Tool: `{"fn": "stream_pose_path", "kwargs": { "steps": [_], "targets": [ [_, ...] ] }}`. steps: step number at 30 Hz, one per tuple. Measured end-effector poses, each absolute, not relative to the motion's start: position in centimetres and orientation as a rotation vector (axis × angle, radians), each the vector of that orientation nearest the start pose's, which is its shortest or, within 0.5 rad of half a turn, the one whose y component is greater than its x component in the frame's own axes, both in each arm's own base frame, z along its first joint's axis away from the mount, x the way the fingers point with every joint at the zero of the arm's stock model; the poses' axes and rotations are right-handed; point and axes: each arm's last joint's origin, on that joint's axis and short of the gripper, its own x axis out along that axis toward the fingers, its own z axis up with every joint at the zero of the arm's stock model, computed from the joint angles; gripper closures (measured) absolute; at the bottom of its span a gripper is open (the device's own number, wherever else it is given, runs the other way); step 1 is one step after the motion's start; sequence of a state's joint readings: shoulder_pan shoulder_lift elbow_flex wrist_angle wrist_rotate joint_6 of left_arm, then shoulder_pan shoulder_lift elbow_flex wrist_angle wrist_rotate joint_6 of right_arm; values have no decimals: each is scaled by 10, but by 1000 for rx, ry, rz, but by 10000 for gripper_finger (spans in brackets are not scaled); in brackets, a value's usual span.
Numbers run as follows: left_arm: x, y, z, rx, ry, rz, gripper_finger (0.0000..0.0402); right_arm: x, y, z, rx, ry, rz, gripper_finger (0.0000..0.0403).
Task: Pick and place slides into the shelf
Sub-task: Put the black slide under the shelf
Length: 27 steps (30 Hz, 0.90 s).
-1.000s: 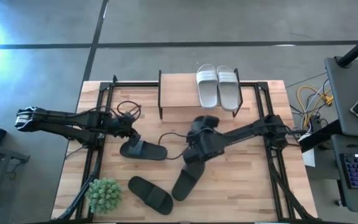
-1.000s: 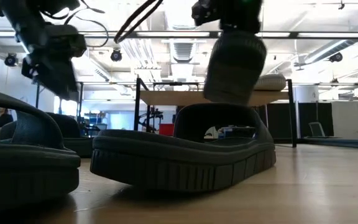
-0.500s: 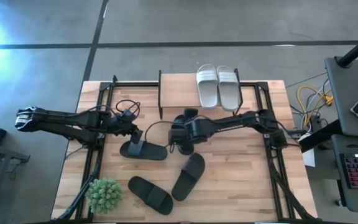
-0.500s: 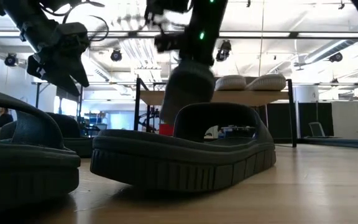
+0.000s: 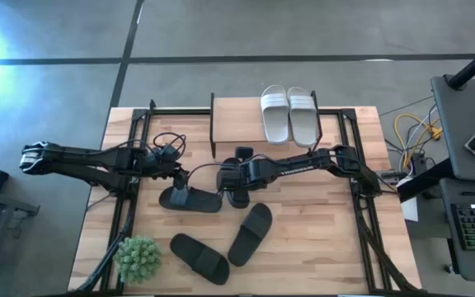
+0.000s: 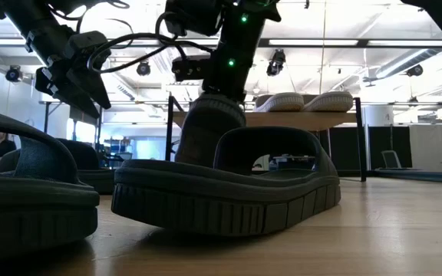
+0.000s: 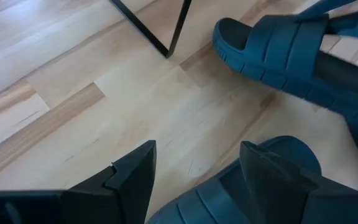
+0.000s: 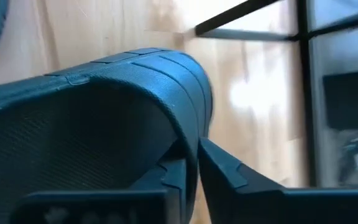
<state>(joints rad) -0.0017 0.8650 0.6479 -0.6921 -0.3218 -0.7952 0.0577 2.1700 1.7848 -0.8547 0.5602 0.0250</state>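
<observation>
**Shelf holds two grey slides on top; right gripper at shelf front with a black slide**

You see the shelf (image 5: pixel 237 115) at the far middle of the table (image 5: pixel 320 256). Its wooden top board carries the two light grey slides (image 5: pixel 289 114), side by side on the right half of the board, soles down. The left half of the board is bare wood. From the low view the lower tier cannot be made out behind the near slide.

Right gripper (image 5: pixel 239 177): reaches across from the right to just in front of the shelf's lower opening. In the right wrist view its fingers (image 8: pixel 229 174) pinch the edge of a black slide (image 8: pixel 92 118), jaws nearly closed on the rim. In the low view that slide hangs toe-down, near the table.

Left gripper (image 5: pixel 180 180): hovers over the strap of a second black slide (image 5: pixel 195 200) lying flat left of centre. Its fingers (image 7: pixel 129 180) stand wide apart, gripping nothing.

Two more black slides lie on the table nearer the front: one (image 5: pixel 251 233) angled at centre, one (image 5: pixel 199 257) to its left. A green plant (image 5: pixel 138 258) sits at the front left corner.
</observation>
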Motion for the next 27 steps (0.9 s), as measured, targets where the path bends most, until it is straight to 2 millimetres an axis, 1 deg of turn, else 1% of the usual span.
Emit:
{"fn": "stream_pose_path", "kwargs": {
  "steps": [3,6,10,13,17,21,23,25,27],
  "targets": [
    [160,9,235,-587,726,633,185,448,2,194,-271,1197,-447,330],
    [160,9,235,-587,727,633,185,448,-2,193,-252,1190,-449,291],
    [160,9,235,-587,728,633,185,449,-2,195,-252,1190,-451,244],
    [160,9,235,-587,728,632,185,448,2,198,-256,1198,-438,220],
    [160,9,235,-588,728,632,185,448,12,205,-235,1222,-371,202],
    [160,9,235,-588,728,632,185,447,25,223,-170,1242,-313,193],
    [160,9,235,-588,728,632,185,445,30,234,-100,1255,-281,191],
    [160,9,235,-588,728,632,185,444,35,244,21,1270,-221,195],
    [160,9,235,-588,728,632,185,445,38,248,148,1267,-195,205]
  ]
}}
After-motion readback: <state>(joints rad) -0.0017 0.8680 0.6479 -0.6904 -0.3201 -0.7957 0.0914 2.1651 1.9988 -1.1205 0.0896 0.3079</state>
